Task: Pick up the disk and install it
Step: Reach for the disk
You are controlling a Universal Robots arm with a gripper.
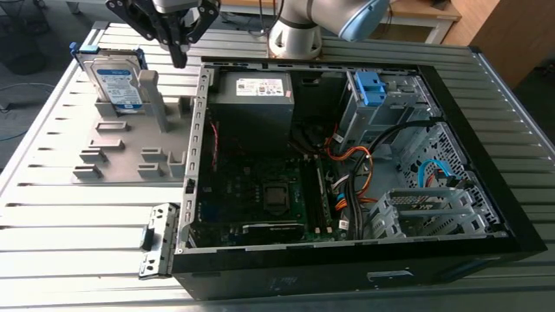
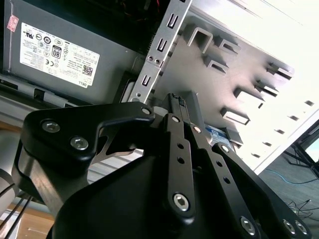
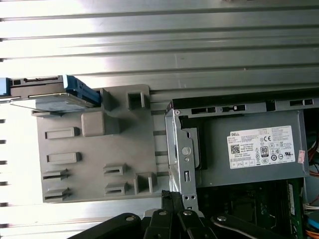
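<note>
- Closest to the lens in both wrist views, the gripper (image 2: pixel 177 99) (image 3: pixel 172 198) has its black fingers pinched together with nothing between them.
- In the exterior view the gripper (image 1: pixel 179 58) hangs above the disk's level, just beside it toward the exterior view's right, and is not touching it.
- The disk (image 1: pixel 104 65) (image 3: pixel 50 97) stands upright on one edge in a grey holder (image 1: pixel 130 156) on the slatted metal surface (image 1: pixel 69 227), outside the computer case (image 1: pixel 485 130).
- Handling, as a judgement:
  - It is a rigid metal slab, fairly dense for its size, and will not flex in a grip.
  - Its bare metal faces and glossy label (image 1: pixel 119 83) probably offer little friction.
  - It looks sensitive to knocks, so a drop or a hard bump against the case could harm it.
- Where to hold: the free upper part clear of the holder, squeezing across the two flat faces. The blue rails (image 1: pixel 84 52) along the edges are thin plastic and better left unloaded.
- Beyond the holder, the open case lies on its side beside it, with a grey power supply (image 1: pixel 251 104) nearest the disk. A blue bracket (image 1: pixel 368 88) sits in the drive cage farther toward the exterior view's right.
</note>
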